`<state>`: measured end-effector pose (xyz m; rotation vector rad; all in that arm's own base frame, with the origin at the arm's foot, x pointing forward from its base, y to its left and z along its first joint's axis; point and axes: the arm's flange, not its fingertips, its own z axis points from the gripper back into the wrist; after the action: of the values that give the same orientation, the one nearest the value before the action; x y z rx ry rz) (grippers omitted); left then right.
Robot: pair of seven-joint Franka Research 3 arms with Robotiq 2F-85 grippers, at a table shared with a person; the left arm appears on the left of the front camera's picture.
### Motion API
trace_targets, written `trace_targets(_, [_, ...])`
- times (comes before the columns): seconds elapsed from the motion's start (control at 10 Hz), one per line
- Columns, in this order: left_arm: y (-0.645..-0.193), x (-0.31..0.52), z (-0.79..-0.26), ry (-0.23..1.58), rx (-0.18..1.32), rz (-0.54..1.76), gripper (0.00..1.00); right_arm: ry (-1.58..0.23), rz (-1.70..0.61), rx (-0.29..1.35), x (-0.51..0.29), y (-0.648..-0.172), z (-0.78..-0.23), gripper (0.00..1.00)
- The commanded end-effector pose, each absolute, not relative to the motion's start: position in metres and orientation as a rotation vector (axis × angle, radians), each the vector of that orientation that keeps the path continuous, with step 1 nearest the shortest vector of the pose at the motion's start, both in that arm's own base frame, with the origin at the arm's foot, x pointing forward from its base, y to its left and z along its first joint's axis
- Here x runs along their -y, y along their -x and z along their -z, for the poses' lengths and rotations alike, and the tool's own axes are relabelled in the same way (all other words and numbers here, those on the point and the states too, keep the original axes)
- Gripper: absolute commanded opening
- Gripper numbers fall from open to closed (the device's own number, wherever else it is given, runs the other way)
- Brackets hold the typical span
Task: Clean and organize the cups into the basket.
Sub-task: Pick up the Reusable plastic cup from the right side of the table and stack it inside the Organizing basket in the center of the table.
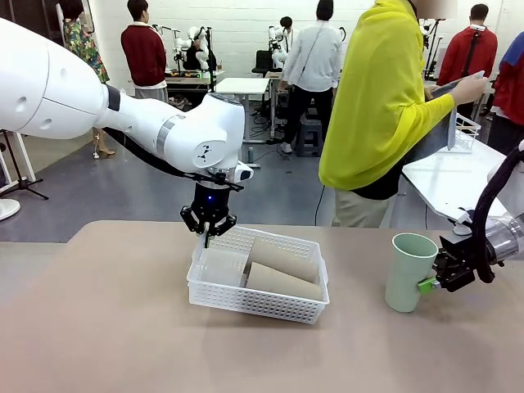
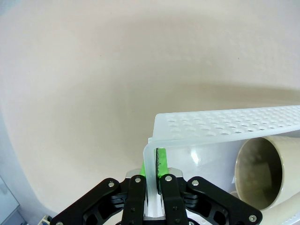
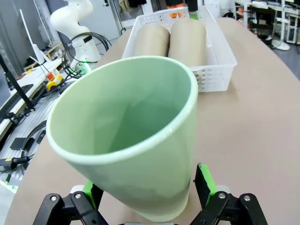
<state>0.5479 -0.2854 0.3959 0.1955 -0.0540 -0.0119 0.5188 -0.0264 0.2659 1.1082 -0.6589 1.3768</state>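
Left gripper (image 1: 208,236) is clamped on the far-left corner wall of the shallow white plastic basket (image 1: 260,304) with lattice sides. In the wrist view the green pads (image 2: 161,161) sit on either side of the thin wall, no gap. Likely purpose is to pin or steer the basket while the other arm loads it.

Just past those fingers, inside the basket, two tan-brown tapered matte cups (image 1: 282,270) lie on their sides, side by side and touching, one open mouth (image 2: 260,171) facing the fingers. They lie flat probably because they run about the length of the basket's short side. The spot directly under the left fingers is free, so there's room for a third.

Pale mint-green tapered cup (image 1: 409,272) stands upright, mouth up, outside the basket and well apart from it. Right gripper (image 1: 427,284) has its fingers spread wide around the cup's lower body. One pad (image 3: 204,180) shows a gap, so it's bracketed, not squeezed.

Table (image 1: 98,327) is matte beige and bare around the fingers. Beyond it are a grey floor, a person in a yellow top (image 1: 381,106) at the far side, and more people and white tables behind.
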Motion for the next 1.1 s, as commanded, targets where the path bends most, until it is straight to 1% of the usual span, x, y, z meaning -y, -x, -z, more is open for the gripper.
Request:
trace_targets(0.0, [-0.545,0.283,-0.395,-0.191,0.057,0.014,0.0,-1.121,-1.42,0.629,0.017,-0.521,-0.268,1.0])
trace_targets(0.3, [-0.545,0.283,-0.395,-0.191,0.057,0.014,0.0,-1.134,-1.462,0.63,0.009,-0.52,-0.27,1.0])
trace_targets(0.4, [-0.545,0.283,-0.395,-0.191,0.057,0.014,0.0,-1.136,-1.471,0.626,0.009,-0.519,-0.271,0.42])
trace_targets(0.5, [-0.545,0.283,-0.395,-0.191,0.057,0.014,0.0,-1.134,-1.471,0.641,0.011,-0.518,-0.272,0.42])
trace_targets(0.6, [-0.545,0.283,-0.395,-0.191,0.057,0.014,0.0,-1.131,-1.471,0.648,0.012,-0.516,-0.276,0.0])
trace_targets(0.7, [-0.545,0.283,-0.395,-0.191,0.057,0.014,0.0,-1.128,-1.471,0.645,0.011,-0.511,-0.285,0.36])
trace_targets(0.8, [-0.545,0.283,-0.395,-0.191,0.057,0.014,0.0,-1.124,-1.471,0.647,0.008,-0.501,-0.306,0.0])
trace_targets(1.0, [-0.545,0.283,-0.395,-0.191,0.057,0.014,0.0,-1.115,-1.407,0.553,-0.01,-0.47,-0.388,0.0])
